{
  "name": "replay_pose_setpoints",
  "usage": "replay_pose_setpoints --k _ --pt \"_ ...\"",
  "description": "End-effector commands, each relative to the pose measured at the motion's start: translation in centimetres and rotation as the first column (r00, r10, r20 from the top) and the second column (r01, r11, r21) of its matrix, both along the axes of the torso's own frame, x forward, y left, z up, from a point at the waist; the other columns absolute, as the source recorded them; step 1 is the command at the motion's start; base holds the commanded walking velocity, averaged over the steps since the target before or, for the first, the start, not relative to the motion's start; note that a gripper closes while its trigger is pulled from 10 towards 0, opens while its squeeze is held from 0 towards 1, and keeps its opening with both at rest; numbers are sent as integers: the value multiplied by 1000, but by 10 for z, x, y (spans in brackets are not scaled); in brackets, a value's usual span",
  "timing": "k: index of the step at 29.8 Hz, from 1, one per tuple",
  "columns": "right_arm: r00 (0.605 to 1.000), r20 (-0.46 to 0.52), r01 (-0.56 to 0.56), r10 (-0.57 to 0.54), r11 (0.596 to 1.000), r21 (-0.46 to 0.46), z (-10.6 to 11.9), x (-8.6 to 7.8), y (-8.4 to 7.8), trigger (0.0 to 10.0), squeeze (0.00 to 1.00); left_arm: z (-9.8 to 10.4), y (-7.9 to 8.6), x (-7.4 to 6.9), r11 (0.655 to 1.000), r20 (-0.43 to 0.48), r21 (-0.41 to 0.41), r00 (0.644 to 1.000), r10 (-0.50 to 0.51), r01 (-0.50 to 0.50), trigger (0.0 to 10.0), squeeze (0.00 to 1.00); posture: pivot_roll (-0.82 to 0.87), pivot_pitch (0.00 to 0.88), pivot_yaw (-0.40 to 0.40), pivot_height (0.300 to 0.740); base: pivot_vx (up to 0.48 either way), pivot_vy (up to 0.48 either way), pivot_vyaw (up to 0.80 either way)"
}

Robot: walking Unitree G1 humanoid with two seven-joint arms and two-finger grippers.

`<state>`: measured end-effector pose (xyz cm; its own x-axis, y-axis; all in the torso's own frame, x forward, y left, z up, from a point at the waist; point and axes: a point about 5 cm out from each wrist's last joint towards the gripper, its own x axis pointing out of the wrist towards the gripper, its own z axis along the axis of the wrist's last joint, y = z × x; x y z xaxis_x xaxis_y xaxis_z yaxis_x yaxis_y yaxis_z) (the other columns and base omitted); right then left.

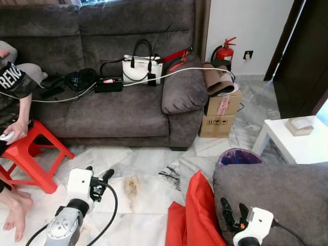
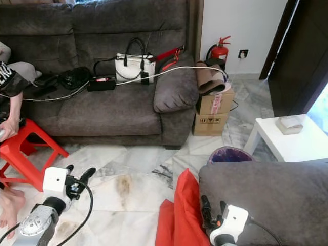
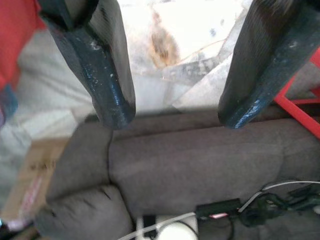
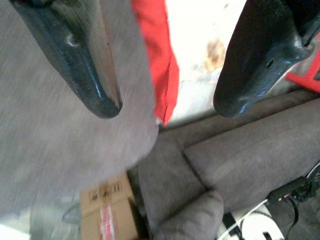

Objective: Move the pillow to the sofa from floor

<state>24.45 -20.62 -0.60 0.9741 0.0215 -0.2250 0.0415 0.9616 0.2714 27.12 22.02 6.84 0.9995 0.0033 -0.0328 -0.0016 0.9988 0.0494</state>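
Observation:
A red pillow point(image 1: 192, 215) stands on the marble floor, leaning against the near grey seat point(image 1: 279, 197). The long grey sofa point(image 1: 102, 110) runs along the far wall, its seat holding bags and cables. My right gripper point(image 1: 233, 211) is open, just right of the pillow's top edge over the near seat's arm, with nothing between its fingers. In the right wrist view the pillow point(image 4: 161, 60) shows between the spread fingertips point(image 4: 97, 90). My left gripper point(image 1: 100, 179) is open and empty above the floor, left of the pillow, pointing towards the long sofa point(image 3: 200, 165).
A person sits at the left by a red stool point(image 1: 38, 148). A white handbag point(image 1: 141, 69), a black bag and a white cable lie on the sofa. Cardboard boxes point(image 1: 220, 115), a fire extinguisher point(image 1: 224, 51), a purple-lined bin point(image 1: 239, 156) and a white table point(image 1: 300, 143) stand to the right.

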Motion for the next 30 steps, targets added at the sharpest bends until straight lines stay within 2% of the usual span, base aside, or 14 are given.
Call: replay_pose_setpoints --k 1,4,6,13,20,24,30 --pt "1000 -11 -16 16 1000 -7 1 3 -3 10000 0 -2 1 0 1000 4 -15 1000 21 -21 10000 0 111 31 12 700 0 0 0" --pt "1000 -5 -27 27 999 -20 4 5 -6 10000 0 -4 0 0 1000 3 -20 1000 23 -23 10000 0 110 29 0 700 0 0 0" --pt "999 26 -34 35 999 -38 11 9 -14 10000 0 -10 -3 -3 999 -1 -32 999 35 -35 10000 0 94 26 -32 700 0 0 0" --pt "997 51 -47 51 996 -80 19 6 -24 10000 0 -16 -4 -8 998 0 -36 998 60 -59 10000 0 84 26 -68 700 0 0 0" --pt "991 82 -94 101 992 -83 21 -10 -22 10000 0 -21 -1 -21 998 -11 -4 998 55 -55 10000 0 80 29 -61 700 0 0 0" --pt "991 81 -100 109 989 -112 21 -25 -28 10000 0 -32 1 -35 999 -59 34 998 29 -27 10000 0 65 23 -47 700 0 0 0" --pt "990 113 -71 84 991 -116 30 -29 -34 10000 0 -28 8 -42 998 -49 61 999 22 -19 10000 0 64 20 -35 700 0 0 0"
